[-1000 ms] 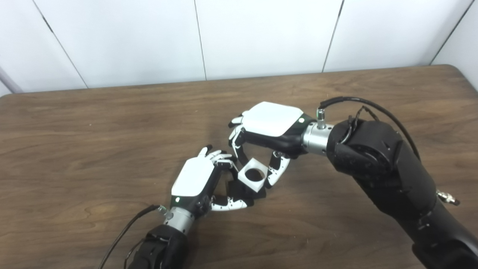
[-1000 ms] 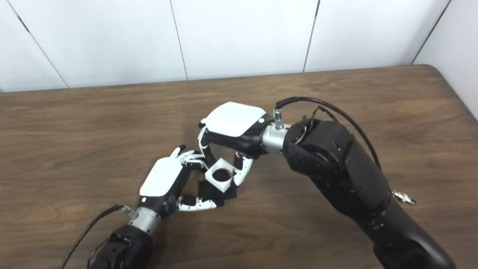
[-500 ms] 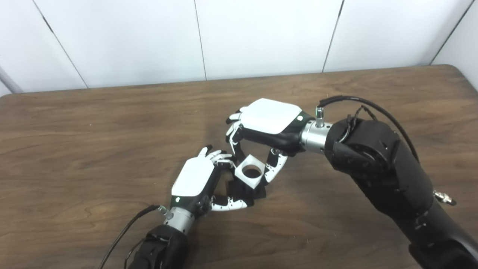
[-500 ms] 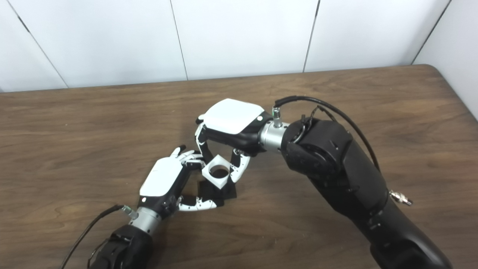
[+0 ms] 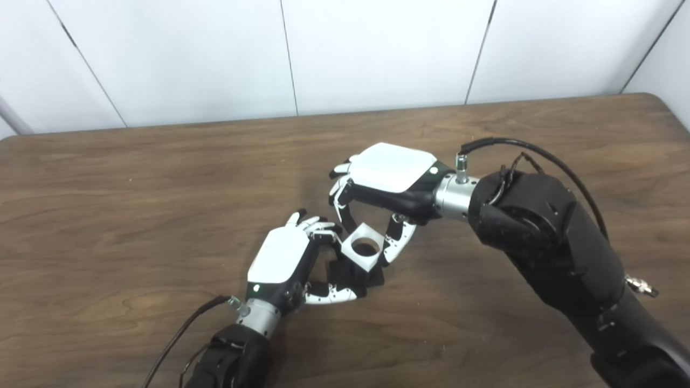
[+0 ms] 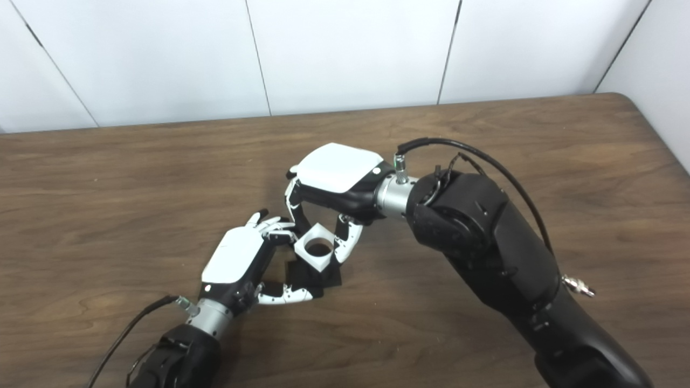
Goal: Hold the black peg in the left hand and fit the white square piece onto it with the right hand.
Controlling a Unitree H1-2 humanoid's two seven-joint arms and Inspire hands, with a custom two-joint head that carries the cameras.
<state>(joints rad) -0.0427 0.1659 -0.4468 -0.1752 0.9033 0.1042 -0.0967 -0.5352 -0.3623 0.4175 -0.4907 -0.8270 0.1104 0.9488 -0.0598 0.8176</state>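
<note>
My left hand (image 5: 285, 258) rests low on the wooden table (image 5: 135, 188), its fingers and thumb closed around the black peg piece (image 5: 357, 277), whose flat black base shows under the white piece. My right hand (image 5: 385, 180) comes in from the right, palm down, pinching the white square piece (image 5: 364, 249) between thumb and fingers. The white piece has a round hole facing up and sits tilted right over the black piece, touching or nearly touching it. The peg's top is hidden by the white piece. In the right eye view the white piece (image 6: 318, 249) sits above the black base (image 6: 318, 277).
A pale panelled wall (image 5: 377, 48) stands behind the table's far edge. A black cable (image 5: 517, 148) loops over my right wrist, and another cable (image 5: 178, 334) trails from my left wrist. My bulky right forearm (image 5: 566, 258) fills the lower right.
My right hand with the white piece shifted slightly left and up half a second ago, then settled back down a little over the black piece. The left hand has not moved.
</note>
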